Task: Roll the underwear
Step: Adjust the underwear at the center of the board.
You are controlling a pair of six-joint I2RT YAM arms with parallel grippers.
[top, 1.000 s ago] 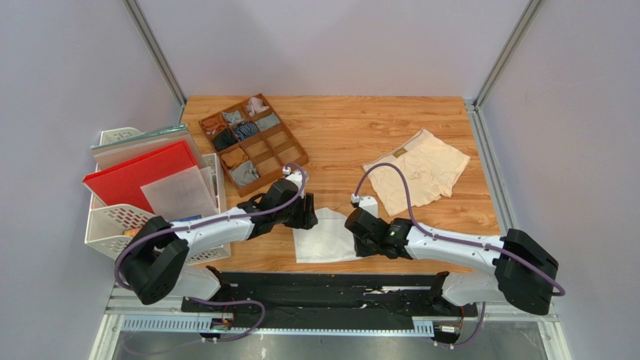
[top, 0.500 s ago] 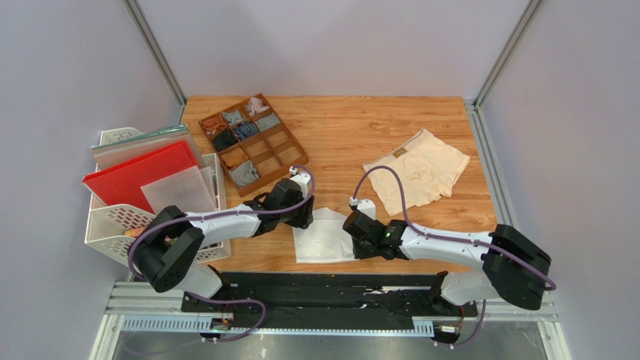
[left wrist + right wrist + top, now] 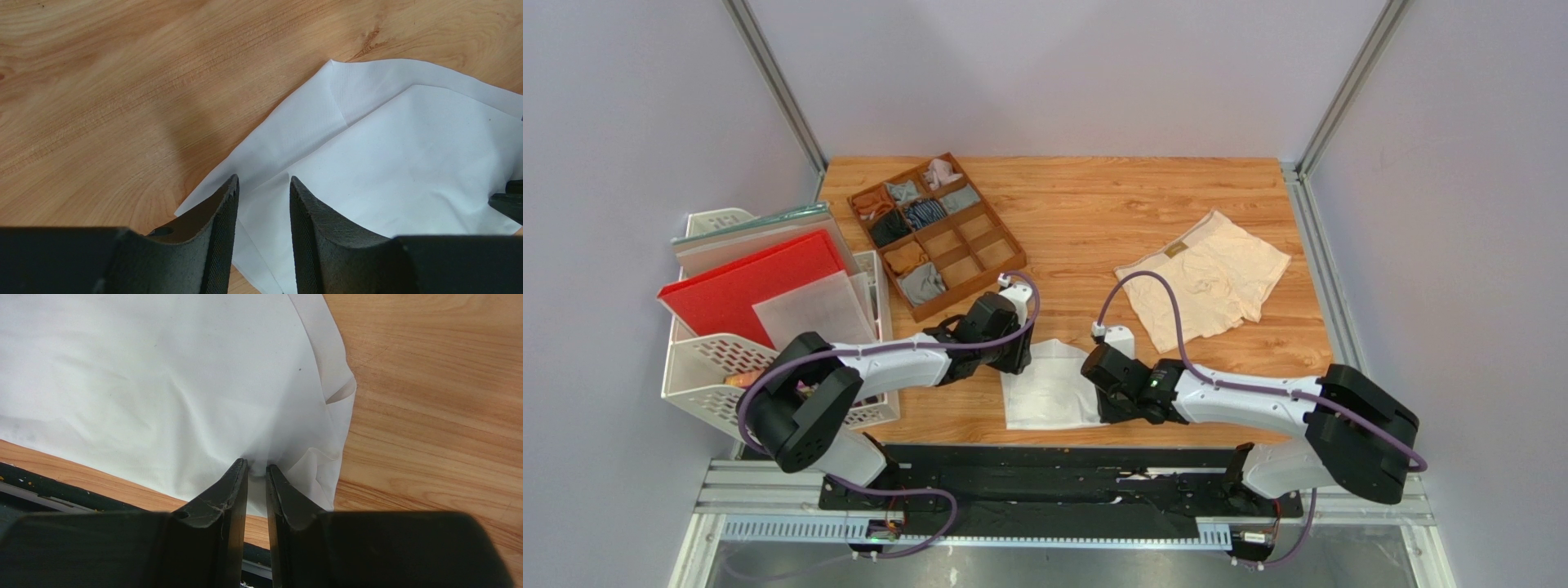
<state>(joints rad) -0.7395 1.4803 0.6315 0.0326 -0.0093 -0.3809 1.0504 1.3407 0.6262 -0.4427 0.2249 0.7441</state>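
Observation:
The white underwear [image 3: 1053, 386] lies partly folded on the wooden table near the front edge. My left gripper [image 3: 1019, 355] is at its far left corner; in the left wrist view the left gripper [image 3: 264, 179] is open, its fingers standing over the cloth's [image 3: 399, 159] edge. My right gripper [image 3: 1100, 382] is at the cloth's right side; in the right wrist view the right gripper [image 3: 256, 462] is shut on a puckered pinch of the white cloth [image 3: 153, 386]. The cream-beige underwear [image 3: 1204, 284] lies flat at the right, untouched.
A wooden compartment tray [image 3: 977, 227] holding small rolled garments stands at the back left. A white basket [image 3: 695, 368] with a red folder [image 3: 744, 288] stands off the table's left edge. The black rail [image 3: 1063, 472] runs along the front edge.
My left gripper has shifted slightly right onto the white cloth's far corner. My right gripper has edged left with its pinch of cloth, bunching the cloth a little narrower.

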